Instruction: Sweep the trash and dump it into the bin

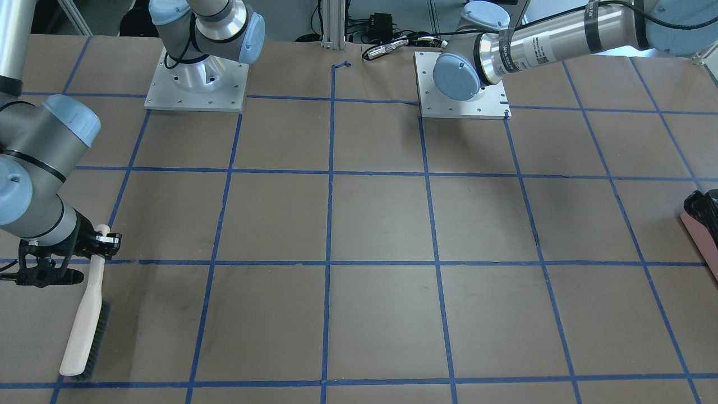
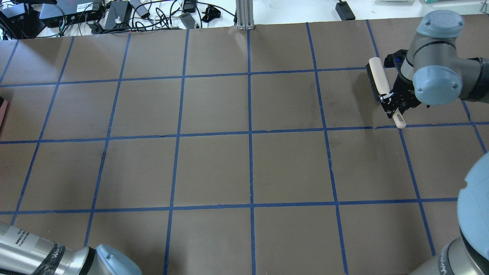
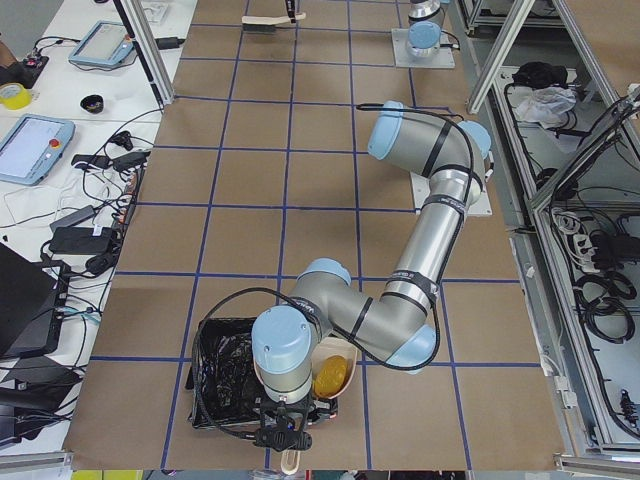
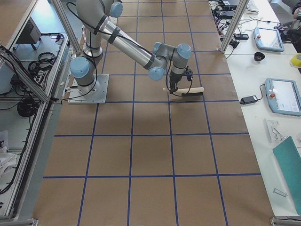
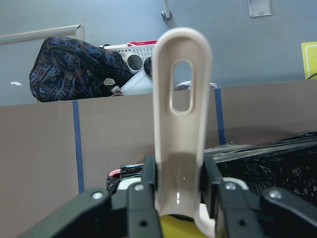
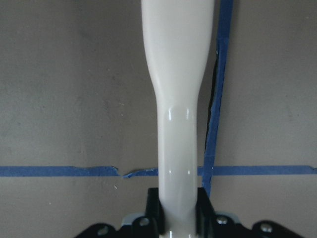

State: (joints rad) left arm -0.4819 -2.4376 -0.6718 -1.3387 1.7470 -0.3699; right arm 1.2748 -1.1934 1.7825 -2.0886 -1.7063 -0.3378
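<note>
Exterior left view: the left gripper is clamping the dustpan's handle, holding the pan beside the bin at its three o'clock. The trash is lying inside, apparently poised for tipping. The right gripper is gripping the brush, parked well apart.

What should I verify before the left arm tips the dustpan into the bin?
1. Left claw shut on the dustpan handle: ok.
2. Load aboard: a yellow piece lies in the dustpan; whether all three pieces are there, cannot tell.
3. Pan over the bin opening: the exterior left view shows it at the bin's edge; cannot tell.
4. Black liner open at the top: ok.
5. Right claw shut on the brush, well away from the bin: ok.
</note>
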